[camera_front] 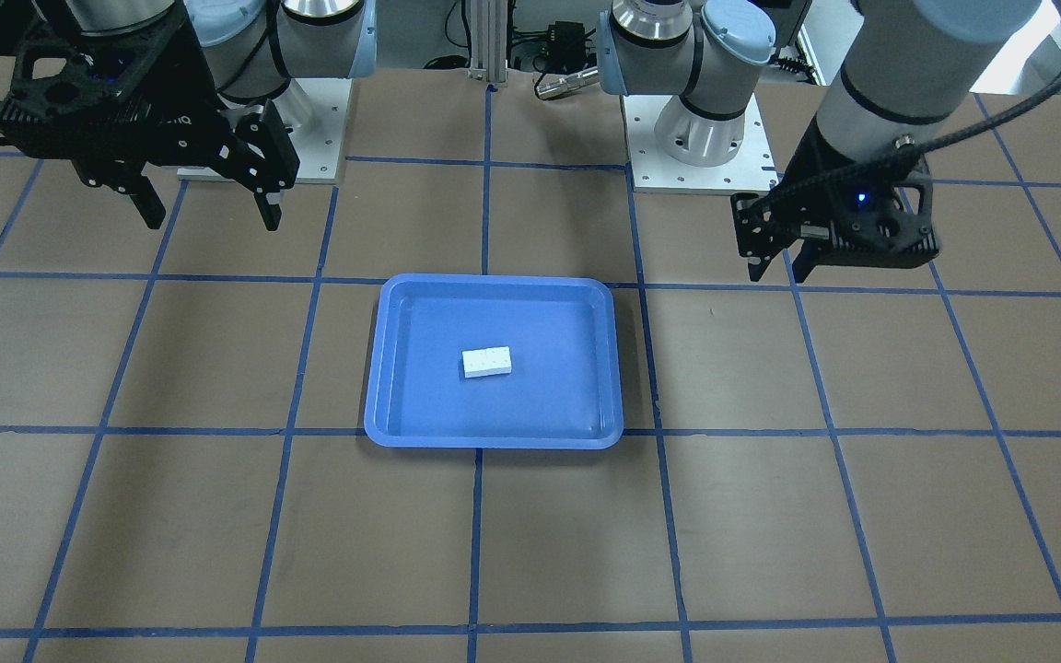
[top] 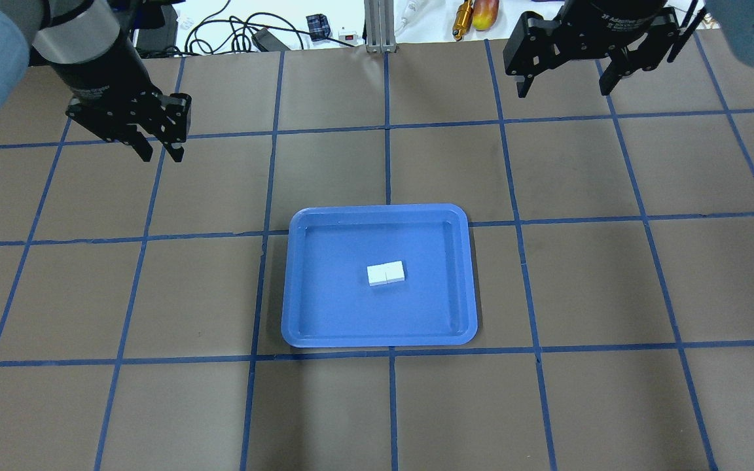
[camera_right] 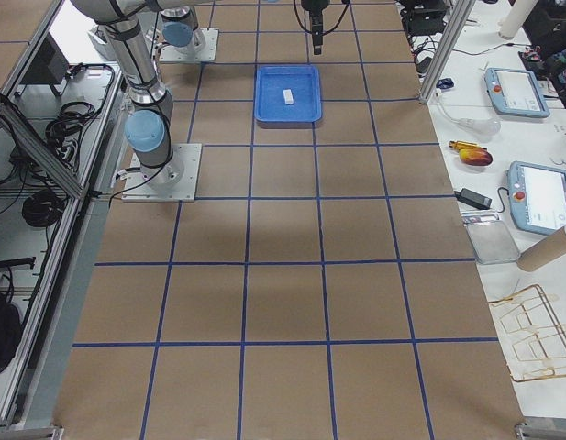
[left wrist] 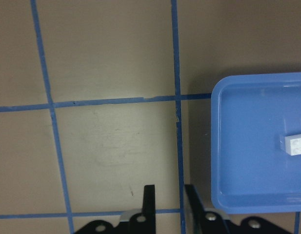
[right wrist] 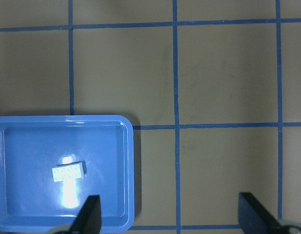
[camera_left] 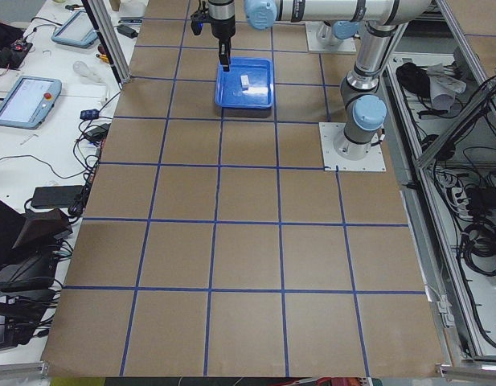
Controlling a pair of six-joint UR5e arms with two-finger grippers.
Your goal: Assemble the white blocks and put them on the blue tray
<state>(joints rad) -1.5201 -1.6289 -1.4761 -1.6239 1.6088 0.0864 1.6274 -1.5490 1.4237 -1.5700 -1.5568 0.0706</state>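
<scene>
The two white blocks are joined into one oblong piece (camera_front: 486,362) lying flat in the middle of the blue tray (camera_front: 540,405). The piece (top: 386,273) and the tray (top: 338,307) also show from overhead. My left gripper (top: 161,156) hangs empty above the table, away from the tray on its left, jaws a narrow gap apart (left wrist: 170,197). My right gripper (top: 563,88) hangs empty and wide open above the table, beyond the tray's far right corner. The right wrist view shows the piece (right wrist: 68,171) in the tray (right wrist: 28,141) to the left of the fingers.
The brown table carries a blue tape grid. The two arm bases (camera_front: 696,129) stand on white plates at the robot's side. Cables and small tools lie beyond the table's far edge (top: 468,16).
</scene>
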